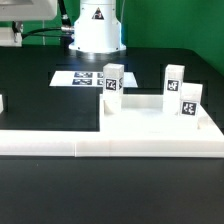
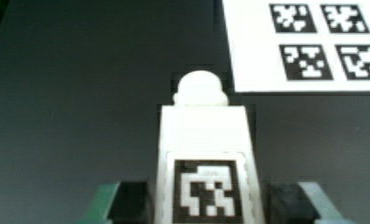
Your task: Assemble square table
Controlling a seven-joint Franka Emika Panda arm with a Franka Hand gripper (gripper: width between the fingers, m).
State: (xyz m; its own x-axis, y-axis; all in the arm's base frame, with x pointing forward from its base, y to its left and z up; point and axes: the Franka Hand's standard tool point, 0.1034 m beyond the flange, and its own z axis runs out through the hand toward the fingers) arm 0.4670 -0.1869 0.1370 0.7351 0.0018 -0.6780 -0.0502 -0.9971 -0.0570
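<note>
Black tabletop, green backdrop behind it in the exterior view. The square table's slab (image 1: pixel 150 118) lies flat on the black surface, toward the exterior view's right, with its near edge against the long low white wall (image 1: pixel 60 145) that runs across the front.

Three white tagged legs stand upright at the slab:
- The corner leg (image 1: pixel 112 78) is at the far corner on the exterior view's left.
- The far leg (image 1: pixel 174 80) is along the far edge.
- The near leg (image 1: pixel 188 100) is closer to the camera, near the right edge.

Can't tell if any of them is screwed in or just standing.

The fourth leg is only in the wrist view. This held leg (image 2: pixel 205 130) is a white block with its tag face toward the camera and its rounded tip pointing away over bare black table. The gripper (image 2: pixel 207 196) pinches it from both sides. One dark finger (image 2: pixel 121 198) sits close on either flank of the block, with no visible gap. The held leg is above the table, and its height can't be told.

The marker board (image 2: pixel 306 45) lies flat beside the held leg's tip and does not touch it. In the exterior view it sits behind the slab, in front of the robot base (image 1: pixel 95 28). The gripper itself is only partly visible in the exterior view. A small white object (image 1: pixel 2 103) is cut off at the exterior view's left edge and can't be identified.
</note>
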